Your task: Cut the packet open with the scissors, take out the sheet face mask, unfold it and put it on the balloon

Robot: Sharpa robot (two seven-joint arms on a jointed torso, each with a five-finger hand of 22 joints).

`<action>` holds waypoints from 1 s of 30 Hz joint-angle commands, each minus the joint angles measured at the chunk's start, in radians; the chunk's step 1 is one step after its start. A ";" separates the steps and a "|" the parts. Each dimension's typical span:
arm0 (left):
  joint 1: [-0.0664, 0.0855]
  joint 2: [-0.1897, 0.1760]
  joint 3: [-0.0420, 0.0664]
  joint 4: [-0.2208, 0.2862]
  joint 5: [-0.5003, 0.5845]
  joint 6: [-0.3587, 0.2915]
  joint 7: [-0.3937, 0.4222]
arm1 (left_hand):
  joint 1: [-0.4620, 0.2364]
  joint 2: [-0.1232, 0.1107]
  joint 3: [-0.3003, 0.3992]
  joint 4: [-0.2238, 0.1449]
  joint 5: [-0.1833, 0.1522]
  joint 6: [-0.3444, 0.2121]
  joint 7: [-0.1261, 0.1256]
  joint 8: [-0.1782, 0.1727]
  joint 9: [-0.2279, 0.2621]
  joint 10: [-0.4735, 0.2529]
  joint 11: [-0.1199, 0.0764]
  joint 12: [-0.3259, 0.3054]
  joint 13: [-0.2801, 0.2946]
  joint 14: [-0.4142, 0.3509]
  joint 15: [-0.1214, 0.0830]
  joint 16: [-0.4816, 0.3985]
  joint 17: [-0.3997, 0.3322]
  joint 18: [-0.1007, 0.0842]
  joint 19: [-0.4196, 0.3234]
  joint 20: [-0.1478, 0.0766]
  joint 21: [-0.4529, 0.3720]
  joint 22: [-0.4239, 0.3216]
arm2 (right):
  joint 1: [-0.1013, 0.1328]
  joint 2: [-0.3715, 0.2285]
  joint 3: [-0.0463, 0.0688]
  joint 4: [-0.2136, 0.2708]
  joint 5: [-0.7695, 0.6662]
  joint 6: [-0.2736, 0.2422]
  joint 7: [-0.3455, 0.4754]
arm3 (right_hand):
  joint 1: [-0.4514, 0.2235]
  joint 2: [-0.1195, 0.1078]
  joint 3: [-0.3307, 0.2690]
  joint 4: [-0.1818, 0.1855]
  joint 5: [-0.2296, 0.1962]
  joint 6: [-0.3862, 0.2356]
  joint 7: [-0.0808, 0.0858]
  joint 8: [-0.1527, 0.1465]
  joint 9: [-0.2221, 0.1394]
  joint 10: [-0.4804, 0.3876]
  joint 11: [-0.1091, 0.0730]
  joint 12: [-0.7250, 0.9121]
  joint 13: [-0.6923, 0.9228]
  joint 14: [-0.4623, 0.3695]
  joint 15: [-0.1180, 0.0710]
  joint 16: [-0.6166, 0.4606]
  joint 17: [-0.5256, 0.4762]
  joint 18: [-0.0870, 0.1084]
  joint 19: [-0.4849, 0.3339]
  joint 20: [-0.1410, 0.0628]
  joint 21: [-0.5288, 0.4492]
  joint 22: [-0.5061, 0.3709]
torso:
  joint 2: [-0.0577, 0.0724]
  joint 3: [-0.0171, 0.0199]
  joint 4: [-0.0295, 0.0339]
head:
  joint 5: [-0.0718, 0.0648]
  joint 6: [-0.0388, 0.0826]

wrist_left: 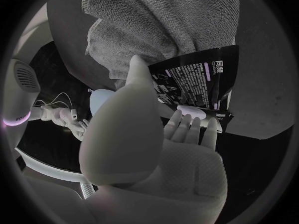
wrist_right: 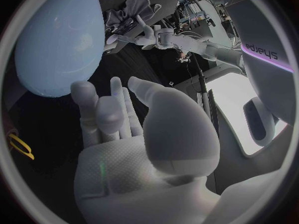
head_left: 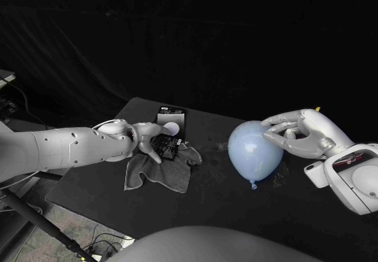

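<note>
Left hand (head_left: 146, 136) pinches the packet (head_left: 167, 145); right hand (head_left: 303, 134), fingers spread, apparently touches the balloon (head_left: 253, 152).

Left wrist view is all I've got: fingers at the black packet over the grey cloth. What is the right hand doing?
Observer: Head view shows the right hand holding nothing, poised at the far end of the light-blue balloon. I can't confirm contact.
Operator: Where does the balloon's knot point?
Observer: The knot points toward the robot's side of the table.
Operator: Any scissors?
Observer: Right wrist view shows a yellow loop lying beside that hand. Too little of it shows to call it scissors.
</note>
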 commanded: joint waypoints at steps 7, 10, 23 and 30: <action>0.000 0.016 0.001 -0.011 -0.020 0.053 -0.017 | 0.052 0.004 0.042 -0.002 0.001 0.024 0.041 0.006 0.007 0.027 0.007 0.006 0.004 0.032 0.003 0.013 0.011 0.032 0.021 -0.003 0.009 0.004 | -0.001 -0.003 0.000 0.006 -0.011 0.022 -0.006 | -0.007 0.003 0.001 0.006 -0.001 -0.004 0.002 -0.002 0.001 -0.003 -0.002 -0.002 0.000 -0.002 0.004 0.009 0.007 0.012 -0.003 0.000 0.008 0.005 | 0.000 0.0003 -0.0003 | 0.001 -0.004; 0.000 0.018 0.001 -0.012 -0.022 0.055 -0.021 | 0.079 0.006 0.061 -0.001 0.001 0.043 0.038 0.012 0.013 0.045 0.004 0.010 0.006 0.052 0.000 0.019 0.018 0.038 0.031 -0.007 0.011 0.005 | -0.001 -0.003 0.000 0.007 -0.011 0.024 -0.007 | -0.007 0.004 0.002 0.007 0.001 -0.003 0.001 -0.002 0.002 -0.001 -0.002 -0.002 0.001 -0.001 0.004 0.012 0.010 0.012 -0.002 0.000 0.010 0.007 | 0.000 0.0007 0.0004 | 0.000 -0.004; -0.001 0.019 0.001 -0.011 -0.023 0.056 -0.024 | 0.142 0.090 0.207 -0.003 -0.002 0.240 0.018 0.080 0.069 0.281 -0.008 0.039 0.020 0.293 -0.013 0.088 0.085 0.109 0.140 0.001 0.042 0.018 | -0.002 -0.003 0.000 0.009 -0.011 0.031 -0.008 | -0.007 0.007 0.004 0.008 0.005 -0.001 0.000 0.000 0.003 0.003 -0.004 0.000 0.002 0.002 0.003 0.024 0.023 0.012 0.000 0.000 0.017 0.013 | 0.000 0.0000 -0.0006 | 0.000 -0.007; -0.001 0.016 0.001 -0.010 -0.015 0.040 -0.007 | 0.145 0.154 0.279 -0.007 -0.004 0.336 0.019 0.114 0.096 0.402 -0.008 0.045 0.026 0.369 -0.011 0.102 0.098 0.116 0.171 0.006 0.048 0.017 | -0.002 -0.003 0.000 0.010 -0.011 0.031 -0.008 | -0.008 0.010 0.004 0.010 0.008 0.000 -0.001 0.000 0.004 0.008 -0.005 0.001 0.003 0.004 0.002 0.032 0.031 0.011 0.001 0.000 0.020 0.016 | 0.000 0.0002 0.0001 | 0.000 -0.008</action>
